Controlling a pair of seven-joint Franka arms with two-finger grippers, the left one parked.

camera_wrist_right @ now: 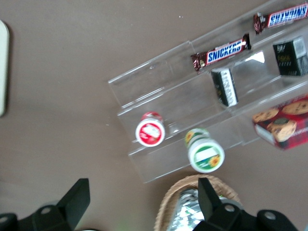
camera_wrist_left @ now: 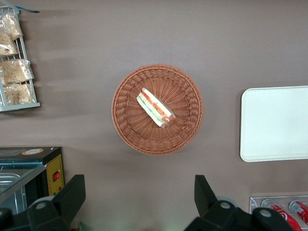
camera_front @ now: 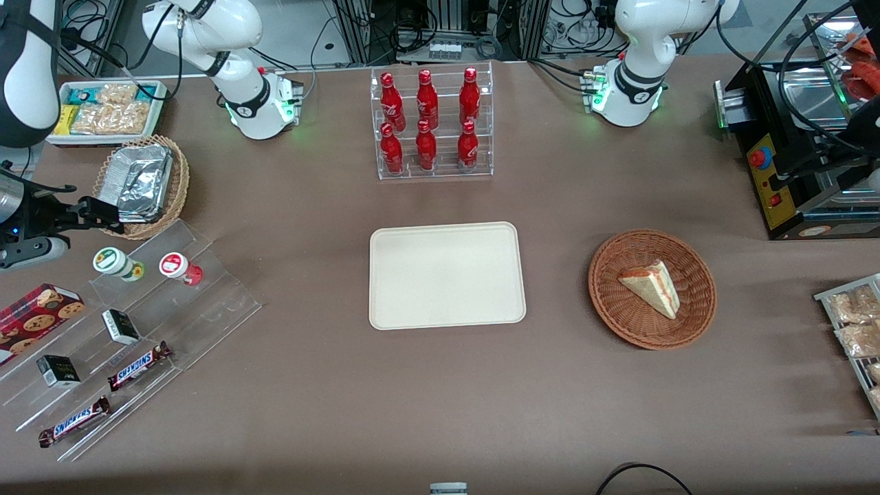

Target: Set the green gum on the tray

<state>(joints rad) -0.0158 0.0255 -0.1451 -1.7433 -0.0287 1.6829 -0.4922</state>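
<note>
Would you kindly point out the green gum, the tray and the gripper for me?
green gum (camera_front: 112, 260): front view, its round lid label.
tray (camera_front: 447, 275): front view, its bare flat middle.
gripper (camera_wrist_right: 139, 202): right wrist view, midway between its open fingertips, above the gum shelf.

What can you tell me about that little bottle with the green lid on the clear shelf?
The green gum is a small white cylindrical bottle with a round green-and-white lid label and a green-yellow lower band. It stands on the top step of the clear acrylic display stand, beside the red-lidded gum bottle. The open gripper hovers just above, not touching it.
</note>
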